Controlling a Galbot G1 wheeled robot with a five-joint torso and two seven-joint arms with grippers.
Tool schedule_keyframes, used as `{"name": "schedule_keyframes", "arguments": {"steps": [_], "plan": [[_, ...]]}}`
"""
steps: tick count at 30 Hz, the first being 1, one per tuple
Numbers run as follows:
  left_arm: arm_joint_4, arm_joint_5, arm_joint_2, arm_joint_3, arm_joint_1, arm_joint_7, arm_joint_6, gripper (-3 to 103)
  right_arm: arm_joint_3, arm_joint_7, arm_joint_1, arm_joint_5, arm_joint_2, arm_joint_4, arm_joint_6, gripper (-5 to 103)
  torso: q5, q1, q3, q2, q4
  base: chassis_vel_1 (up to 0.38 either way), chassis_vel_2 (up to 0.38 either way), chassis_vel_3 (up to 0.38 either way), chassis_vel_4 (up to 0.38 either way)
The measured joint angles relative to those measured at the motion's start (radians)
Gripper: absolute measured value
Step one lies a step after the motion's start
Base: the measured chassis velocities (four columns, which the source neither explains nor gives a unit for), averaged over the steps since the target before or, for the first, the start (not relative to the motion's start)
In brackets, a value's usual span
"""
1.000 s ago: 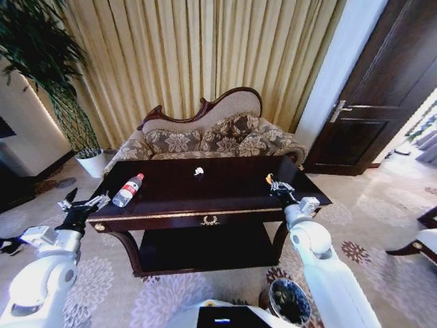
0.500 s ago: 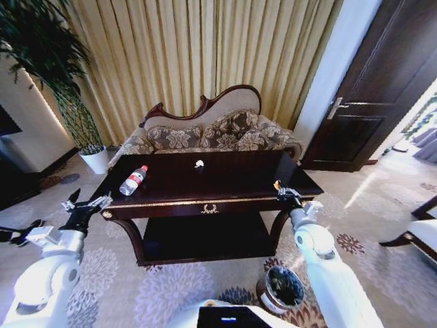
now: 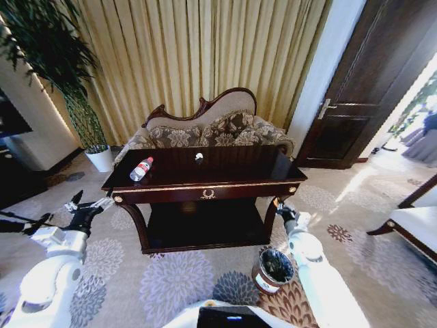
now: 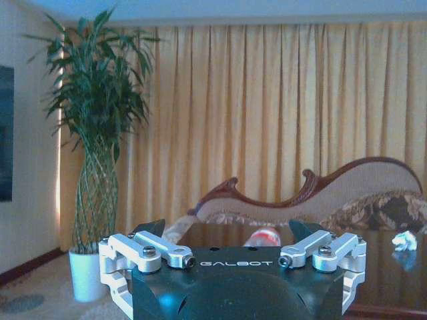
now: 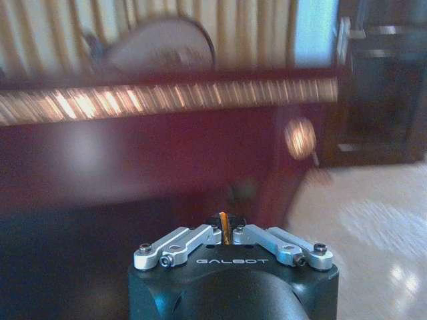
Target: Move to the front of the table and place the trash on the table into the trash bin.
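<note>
The dark table with gold trim stands ahead of me. On it lie a clear bottle with a red cap near its left end and a white crumpled scrap at the back middle. My right gripper hangs in front of the table's right leg, above the round dark trash bin. In the right wrist view this gripper is shut on a thin orange scrap. My left gripper is open off the table's left corner. In the left wrist view the gripper faces the bottle and white scrap.
A patterned sofa stands behind the table before beige curtains. A tall plant in a white pot is at the back left, a dark door at the right, and a chair corner at the far right. Patterned carpet surrounds the table.
The whole view has pulled back, so the table looks farther and the bin shows fully. My right gripper, still holding the orange scrap, has come off the tabletop's right corner and lower.
</note>
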Motion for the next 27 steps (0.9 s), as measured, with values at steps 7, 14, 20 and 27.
{"name": "schedule_keyframes", "arguments": {"steps": [7,14,20,27], "plan": [[0.006,0.017,-0.011,0.011,-0.002,0.004,-0.006,100,0.018,0.000,0.030,-0.051,-0.007,-0.277,0.019,3,0.0003,0.000,0.000,0.000,-0.0002,-0.023,0.009,0.011,-0.015],[0.001,0.015,-0.012,0.004,0.002,0.004,-0.009,100,0.020,0.000,0.047,-0.081,-0.024,-0.409,0.033,3,-0.0001,-0.001,0.000,0.000,-0.0001,0.000,0.000,0.000,0.000],[-0.017,-0.006,-0.011,-0.011,0.013,0.004,-0.010,100,0.021,0.000,0.051,-0.147,-0.023,-0.532,0.061,3,0.0003,0.000,0.000,0.000,-0.0004,0.000,0.000,0.000,0.000],[-0.018,-0.009,-0.012,-0.014,0.016,0.004,-0.009,100,0.020,0.000,0.046,-0.167,-0.006,-0.565,0.080,3,0.0000,0.000,0.000,0.000,-0.0002,0.000,0.000,0.000,0.000]]}}
